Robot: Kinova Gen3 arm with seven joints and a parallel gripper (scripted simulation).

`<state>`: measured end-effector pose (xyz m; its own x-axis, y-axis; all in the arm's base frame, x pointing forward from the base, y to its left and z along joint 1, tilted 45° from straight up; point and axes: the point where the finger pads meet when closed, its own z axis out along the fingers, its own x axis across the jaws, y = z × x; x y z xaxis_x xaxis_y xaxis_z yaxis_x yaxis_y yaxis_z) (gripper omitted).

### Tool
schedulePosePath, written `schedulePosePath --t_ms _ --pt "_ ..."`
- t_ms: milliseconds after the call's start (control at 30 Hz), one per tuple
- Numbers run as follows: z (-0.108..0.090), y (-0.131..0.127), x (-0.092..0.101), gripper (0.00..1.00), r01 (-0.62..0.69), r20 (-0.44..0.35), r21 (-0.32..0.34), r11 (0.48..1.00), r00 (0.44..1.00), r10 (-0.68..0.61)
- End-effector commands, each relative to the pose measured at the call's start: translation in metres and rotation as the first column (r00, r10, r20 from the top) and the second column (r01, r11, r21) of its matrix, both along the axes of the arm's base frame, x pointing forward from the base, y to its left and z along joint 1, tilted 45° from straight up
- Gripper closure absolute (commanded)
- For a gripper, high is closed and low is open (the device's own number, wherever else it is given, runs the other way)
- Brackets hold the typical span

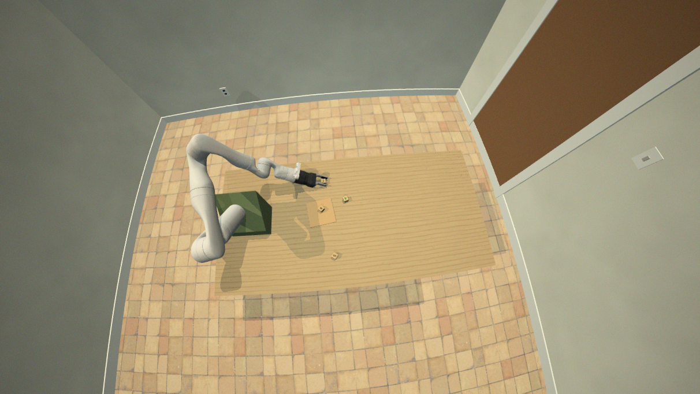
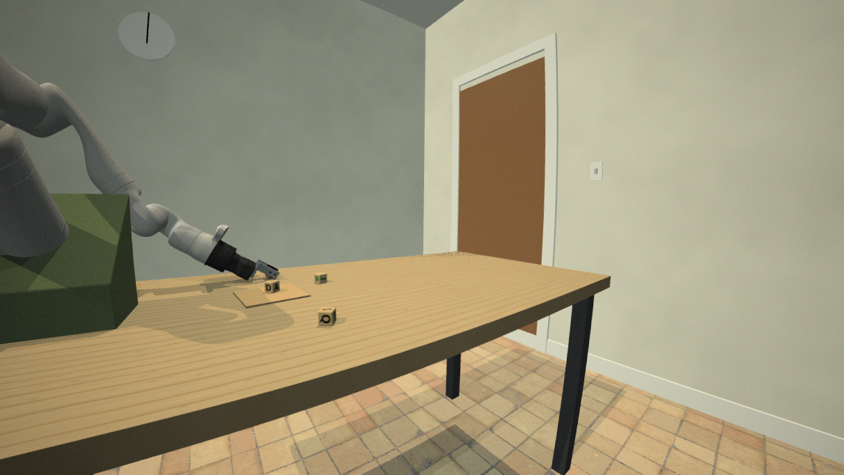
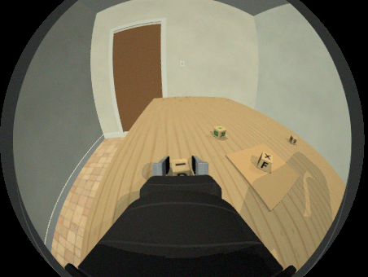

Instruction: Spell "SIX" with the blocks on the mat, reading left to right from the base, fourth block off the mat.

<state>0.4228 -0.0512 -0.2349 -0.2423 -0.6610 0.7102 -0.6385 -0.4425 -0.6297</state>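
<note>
My gripper [image 1: 326,181] [image 2: 272,272] [image 3: 181,162] is open, low over the table left of the mat as seen from the base. Between its fingers, with gaps on both sides, stands a wooden block [image 1: 323,181] [image 3: 180,166]; its top shows a dark sideways bar, like an I on its side, and its near-face letter is partly hidden. The X block [image 1: 320,209] [image 2: 271,287] [image 3: 265,161] sits turned on the tan mat [image 1: 324,221] [image 2: 251,300] [image 3: 270,193]. The S block [image 1: 334,255] [image 2: 326,317] [image 3: 293,139] lies off the mat to the right.
A block with green letters [image 1: 345,199] [image 2: 320,278] [image 3: 220,132] lies off the mat, just beyond its far edge. The green base box [image 1: 252,212] [image 2: 70,301] stands at the near end of the table [image 1: 416,210] [image 2: 413,307]. The arm's shadow falls across part of the mat.
</note>
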Motion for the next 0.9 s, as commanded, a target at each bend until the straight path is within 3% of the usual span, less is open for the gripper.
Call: schedulePosePath --t_ms 0,433,867 --pt "0.001 0.002 0.001 0.21 -0.001 0.001 0.001 1.000 1.000 0.001" --pt "0.028 0.029 0.007 0.21 -0.001 0.001 0.001 1.000 1.000 0.001" --pt "0.035 0.036 0.008 0.21 0.000 0.000 0.002 1.000 1.000 0.000"
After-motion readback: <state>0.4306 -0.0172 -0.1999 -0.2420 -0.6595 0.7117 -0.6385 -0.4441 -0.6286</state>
